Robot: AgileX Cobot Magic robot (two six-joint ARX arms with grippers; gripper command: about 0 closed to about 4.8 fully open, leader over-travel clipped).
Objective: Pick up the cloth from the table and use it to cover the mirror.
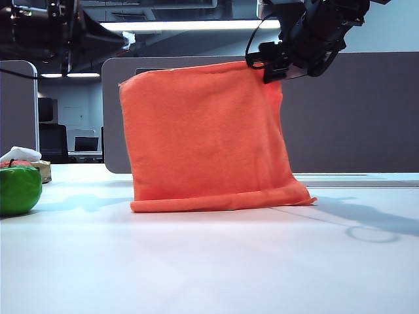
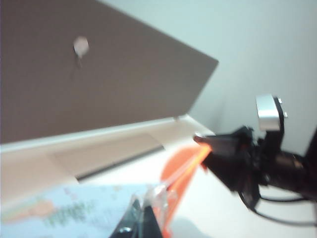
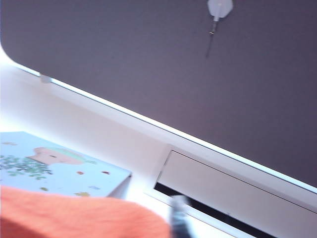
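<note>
The place was an open-plan office. A grey-brown partition wall with rounded corners stood behind the white table, as desk dividers do. Beyond it on the exterior view's left sat a dark office chair and a monitor on a desk, under long fluorescent ceiling lights.

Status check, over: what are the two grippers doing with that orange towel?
Right gripper at the cloth's top corner, grip unclear. Left gripper shut, high off to the left. Cloth draped upright, hem on table. Green ball far left, clear.
</note>
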